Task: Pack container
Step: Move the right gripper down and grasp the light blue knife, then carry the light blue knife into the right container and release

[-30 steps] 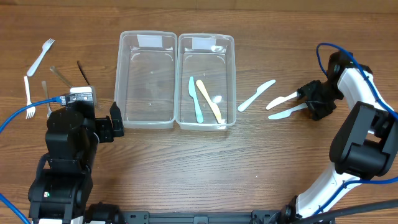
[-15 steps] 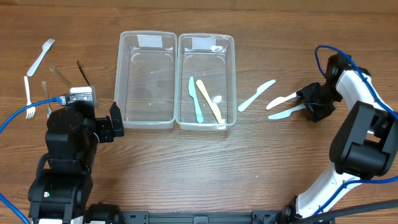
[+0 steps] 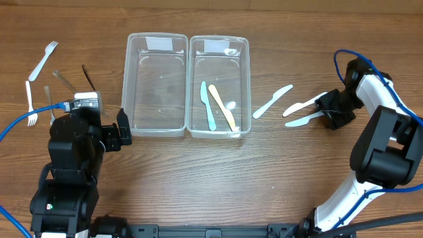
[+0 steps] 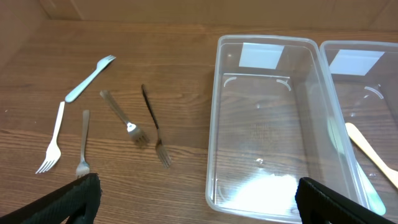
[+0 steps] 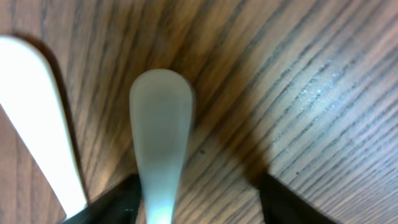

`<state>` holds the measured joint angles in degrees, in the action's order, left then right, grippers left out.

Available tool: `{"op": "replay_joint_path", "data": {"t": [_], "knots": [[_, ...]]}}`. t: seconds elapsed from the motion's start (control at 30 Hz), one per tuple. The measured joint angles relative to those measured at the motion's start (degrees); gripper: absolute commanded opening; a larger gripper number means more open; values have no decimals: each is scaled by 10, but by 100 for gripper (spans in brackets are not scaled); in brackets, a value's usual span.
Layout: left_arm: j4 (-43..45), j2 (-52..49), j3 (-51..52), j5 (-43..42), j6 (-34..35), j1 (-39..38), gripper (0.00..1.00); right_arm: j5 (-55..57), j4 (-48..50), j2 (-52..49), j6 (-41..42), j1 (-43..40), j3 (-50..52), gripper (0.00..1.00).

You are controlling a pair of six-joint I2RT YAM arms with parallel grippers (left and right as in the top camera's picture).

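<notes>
Two clear containers stand side by side. The left container [image 3: 131, 86] [image 4: 214, 124] is empty. The right container [image 3: 246, 86] [image 4: 329, 99] holds a light blue knife [image 3: 209, 107] and a cream knife [image 3: 223, 108]. Three knives lie on the table to its right: a light blue one [image 3: 272, 101], a white one [image 3: 299, 106] [image 5: 37, 118] and another light blue one [image 3: 304, 119] [image 5: 160, 137]. My right gripper [image 3: 328, 110] [image 5: 196, 193] is open, low on the table, with that last knife's handle between its fingers. My left gripper [image 3: 123, 129] [image 4: 196, 199] is open and empty beside the left container.
Several forks lie at the far left: a light blue one [image 3: 43, 58] [image 4: 89, 79], a white one [image 3: 30, 102] [image 4: 53, 140], silver ones [image 4: 121, 118] and a dark one [image 3: 87, 76] [image 4: 152, 124]. A blue cable [image 3: 344, 56] loops by the right arm.
My right gripper has barely moved. The left arm and the knives have not moved.
</notes>
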<state>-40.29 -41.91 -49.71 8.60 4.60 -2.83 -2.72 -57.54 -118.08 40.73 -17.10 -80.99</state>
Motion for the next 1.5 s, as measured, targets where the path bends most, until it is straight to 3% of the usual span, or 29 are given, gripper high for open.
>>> {"op": "replay_joint_path", "data": {"t": [0.2,0.5,0.67,1.27,1.5], "knots": [[0,0,0,0,0,0,100,1,-2,-1,-3,0,0,19],[0,0,0,0,0,0,100,0,-1,-1,-1,0,0,13],[0,0,0,0,0,0,100,0,-1,-1,0,0,0,4],[0,0,0,0,0,0,100,8,-2,-1,-16,0,-1,4],[1,0,0,0,0,0,100,43,-34,-1,-44,16,-49,4]]}}
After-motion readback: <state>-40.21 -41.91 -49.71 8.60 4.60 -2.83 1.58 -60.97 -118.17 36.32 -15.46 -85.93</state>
